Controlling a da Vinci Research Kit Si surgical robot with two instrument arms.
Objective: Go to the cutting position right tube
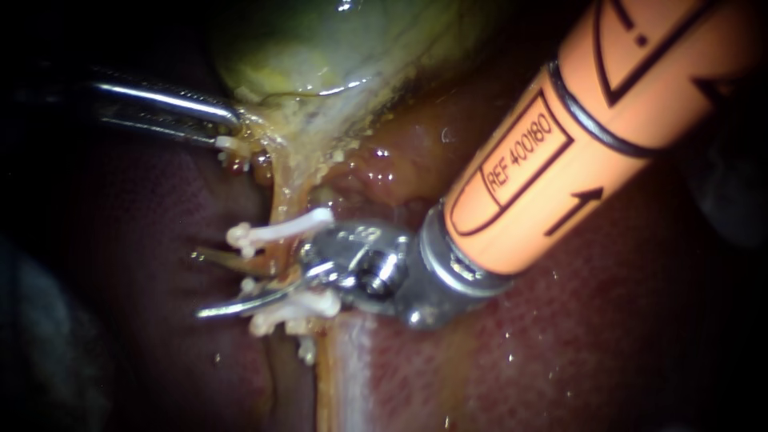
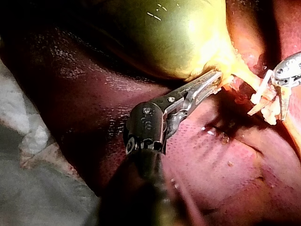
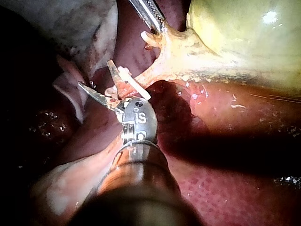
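From the neck of the green-yellow gallbladder (image 1: 320, 40) a thin yellowish tube (image 1: 282, 200) runs down over the liver (image 1: 600, 336). It carries a white clip (image 1: 284, 228) and, further down, another white clip (image 1: 296, 312). My right instrument (image 1: 200, 284), with an orange shaft, has its two thin blades open, and the stretch of tube between the clips lies in the gap. In the right wrist view those blades (image 3: 94, 73) straddle the clipped tube (image 3: 141, 77). My left instrument (image 1: 234, 128) is shut on the tissue at the gallbladder's neck, also seen in the left wrist view (image 2: 215, 81).
Dark red liver (image 2: 94, 94) lies below and to either side of the site. The gallbladder (image 3: 244, 33) bulges just beyond the neck. Pale drape (image 2: 28, 188) lies at the liver's outer edge beside the left instrument's shaft.
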